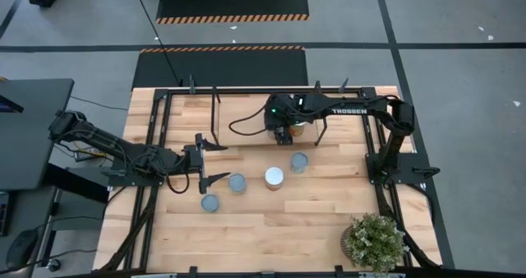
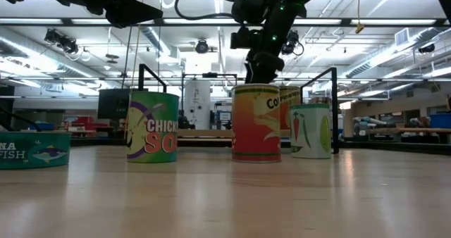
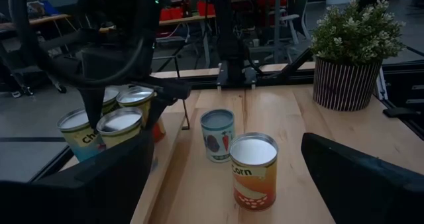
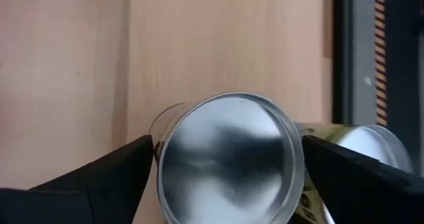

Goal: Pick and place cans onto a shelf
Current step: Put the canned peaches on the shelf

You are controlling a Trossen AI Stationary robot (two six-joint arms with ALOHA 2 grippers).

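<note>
The shelf is a light-wood board in a black frame at the table's far side. My right gripper is over it, open around a silver-topped can. Another can stands close beside that one, and more cans show on the shelf in the left wrist view. Several cans stand on their bases on the tabletop: one blue-grey-topped, a white-topped corn can, and two more. My left gripper is open and empty, left of these cans. My right gripper has the can between its two fingers, one finger on each side of the can's wall, just below the rim. The fingers come from above, pointing down. The can is upright. Its base is on the shelf board.
A potted plant stands at the table's near right corner. The shelf's black posts and rails rise around the board. Bare wood lies near the table's near edge.
</note>
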